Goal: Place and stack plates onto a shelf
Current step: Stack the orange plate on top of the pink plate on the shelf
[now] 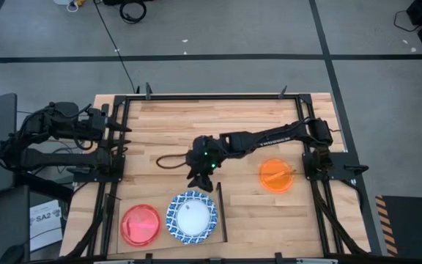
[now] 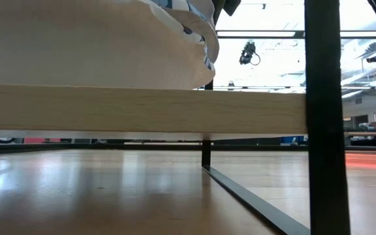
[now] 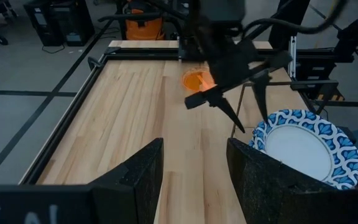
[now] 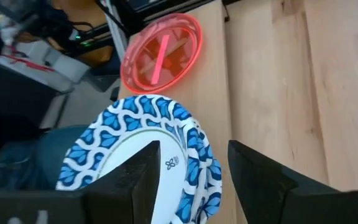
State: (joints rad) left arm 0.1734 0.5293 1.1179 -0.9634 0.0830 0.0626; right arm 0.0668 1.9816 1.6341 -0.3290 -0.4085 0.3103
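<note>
The round blue-and-white plate with scalloped rim lay flat on the pale wooden shelf, the translucent red plate at its 9 o'clock. The right gripper hovered at its 12 o'clock, fingers apart, released.

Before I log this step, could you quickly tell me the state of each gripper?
Left gripper: open, empty, parked at the table's left edge.
Right gripper: open, empty, just above the blue-and-white plate.
</note>
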